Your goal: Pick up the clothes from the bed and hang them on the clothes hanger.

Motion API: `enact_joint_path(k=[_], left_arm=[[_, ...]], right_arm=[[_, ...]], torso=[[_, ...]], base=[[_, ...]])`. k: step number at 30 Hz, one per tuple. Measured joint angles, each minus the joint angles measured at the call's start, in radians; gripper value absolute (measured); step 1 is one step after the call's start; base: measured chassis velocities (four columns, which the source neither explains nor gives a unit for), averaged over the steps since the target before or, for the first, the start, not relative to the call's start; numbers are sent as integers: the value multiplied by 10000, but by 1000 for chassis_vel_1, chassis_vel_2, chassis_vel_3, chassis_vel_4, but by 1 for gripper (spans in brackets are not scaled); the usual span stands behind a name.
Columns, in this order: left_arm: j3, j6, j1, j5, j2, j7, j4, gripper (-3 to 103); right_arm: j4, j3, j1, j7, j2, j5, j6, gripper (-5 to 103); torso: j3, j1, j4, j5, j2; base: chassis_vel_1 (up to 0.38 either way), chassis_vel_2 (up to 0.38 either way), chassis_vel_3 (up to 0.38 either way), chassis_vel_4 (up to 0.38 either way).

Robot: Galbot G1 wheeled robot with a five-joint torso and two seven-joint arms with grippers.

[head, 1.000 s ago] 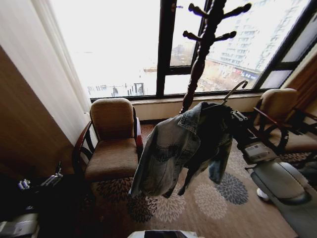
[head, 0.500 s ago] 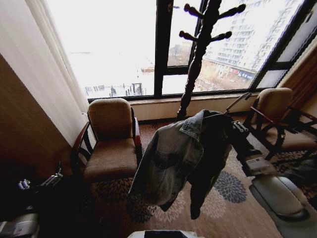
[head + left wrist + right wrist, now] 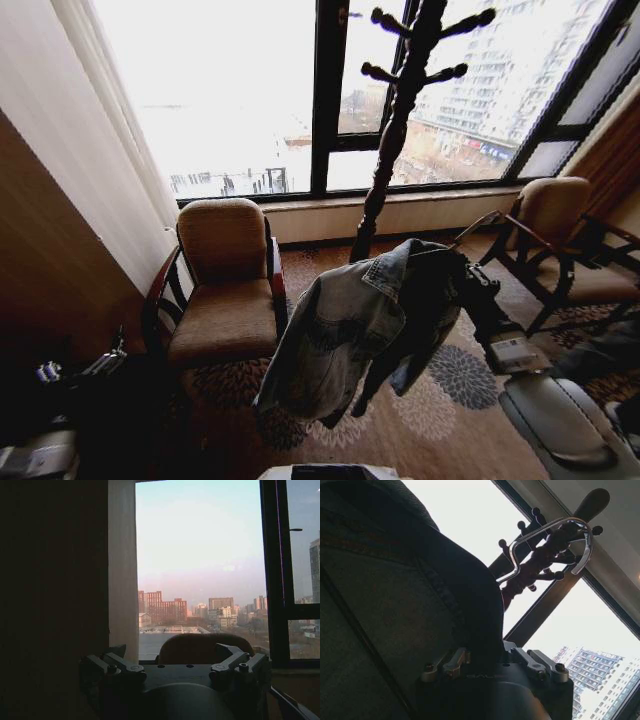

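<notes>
The clothes, a faded blue denim jacket (image 3: 355, 325), hang on the clothes hanger, whose silver hook (image 3: 478, 224) sticks up to the right of the collar. My right gripper (image 3: 472, 280) is shut on the hanger at the jacket's neck, and it holds the jacket in the air in front of a dark wooden coat stand (image 3: 398, 110). In the right wrist view the jacket (image 3: 395, 605) drapes over the gripper, and the hook (image 3: 555, 535) lies across the stand's pegs. My left gripper (image 3: 175, 666) is parked low at the left, open and holding nothing. The bed is out of view.
A tan armchair (image 3: 225, 290) stands to the left of the jacket and another (image 3: 560, 235) at the right, both before a big window (image 3: 230, 90). A patterned carpet (image 3: 440, 410) covers the floor. A wooden wall panel (image 3: 50, 260) closes off the left side.
My right gripper has come down a little with the hanger and jacket, and the jacket's hem has swung. The view shifted slightly a second ago. The left arm has stayed still.
</notes>
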Motion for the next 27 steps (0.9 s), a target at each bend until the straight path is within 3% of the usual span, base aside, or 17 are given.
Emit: enact_joint_path(k=[27], left_arm=[[0,0,0,0,0,-1,0,100]], right_arm=[[-107,-377,-231,-49,473,-661,189,27]], torso=[[0,0,0,1,-1]], base=[[0,0,0,0]])
